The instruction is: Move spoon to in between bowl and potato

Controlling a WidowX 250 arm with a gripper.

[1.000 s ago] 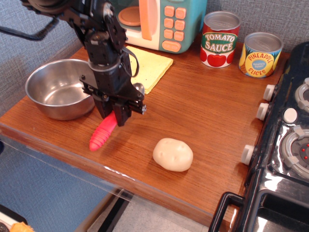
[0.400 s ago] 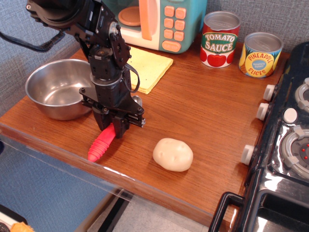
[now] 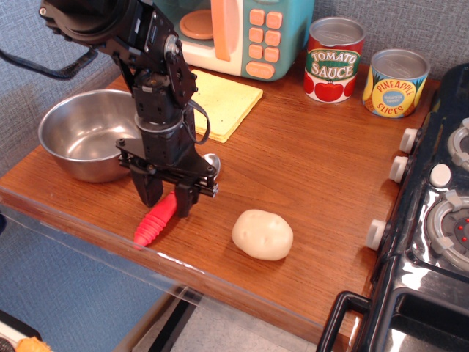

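- One arm reaches down over the front left part of the wooden counter (image 3: 308, 169); its hand (image 3: 167, 200) stands with fingers spread apart, one on each side of the spoon (image 3: 160, 220), gripping nothing
- Spoon lies on the counter near the front edge; ribbed red handle points toward the front left corner, shiny metal end shows behind the hand
- Steel bowl (image 3: 88, 139) sits by the left edge, just behind and left of the spoon
- Potato (image 3: 262, 234) rests near the front edge, right of the spoon and apart from it
- Yellow cloth (image 3: 223, 99) lies toward the back edge; two cans, tomato sauce (image 3: 333, 60) and pineapple slices (image 3: 395, 83), stand at the back right
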